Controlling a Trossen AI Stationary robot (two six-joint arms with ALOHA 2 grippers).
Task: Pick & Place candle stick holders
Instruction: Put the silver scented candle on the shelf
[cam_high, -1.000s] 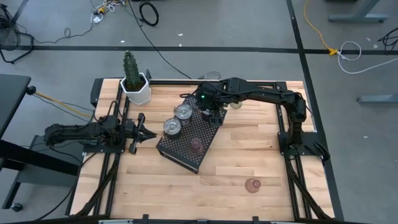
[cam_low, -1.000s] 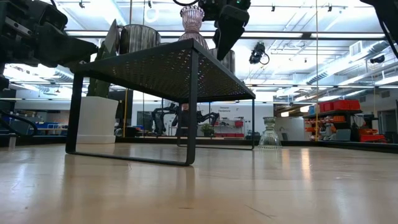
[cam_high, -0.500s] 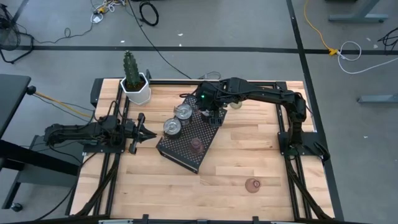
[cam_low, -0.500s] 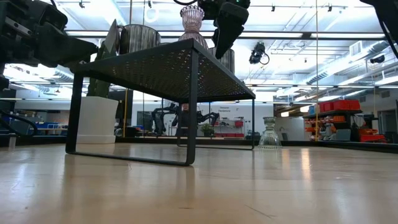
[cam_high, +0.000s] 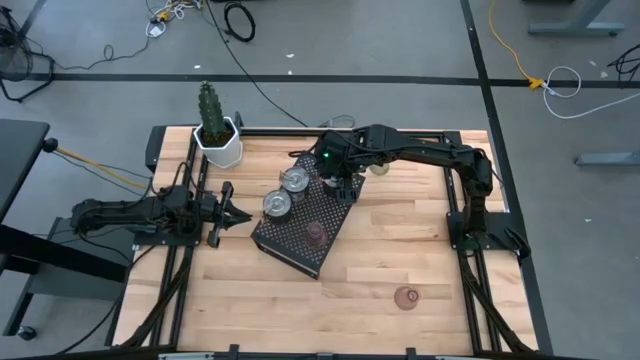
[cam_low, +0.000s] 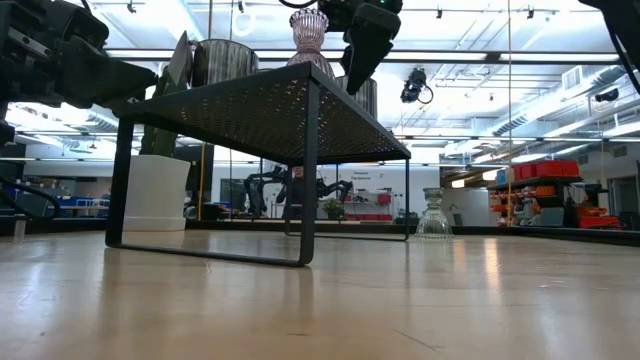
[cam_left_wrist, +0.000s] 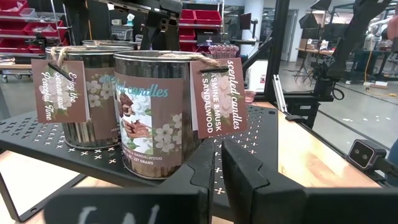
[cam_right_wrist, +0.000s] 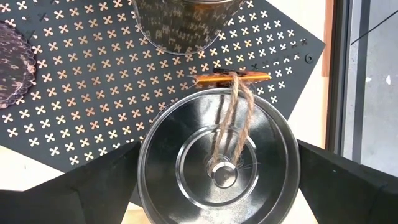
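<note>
A black perforated tray (cam_high: 292, 250) stands on legs mid-table. On it are two silver candle tins (cam_high: 295, 180) (cam_high: 277, 204), with paper tags in the left wrist view (cam_left_wrist: 152, 112), and a pink glass holder (cam_high: 315, 233). My right gripper (cam_high: 336, 182) is at the tray's far right corner, its fingers on either side of a third silver tin (cam_right_wrist: 219, 157). A second pink holder (cam_high: 406, 297) and a clear holder (cam_high: 378, 166) stand on the table. My left gripper (cam_high: 240, 212) is shut and empty, left of the tray. No olive-yellow holder is in view. My right gripper comes from above, pointing down, with one finger (cam_right_wrist: 99, 183) against each side of the silver tin's round wall (cam_right_wrist: 144, 163). The twine-tied lid faces up. The tin stays upright at the tray's corner; the tray's edge hides its base in the low view.
A white hexagonal pot with a cactus (cam_high: 218, 140) stands at the table's far left corner. The tray (cam_low: 260, 110) is raised on thin legs, with open space beneath. Bare wood lies along the near side and right of the tray.
</note>
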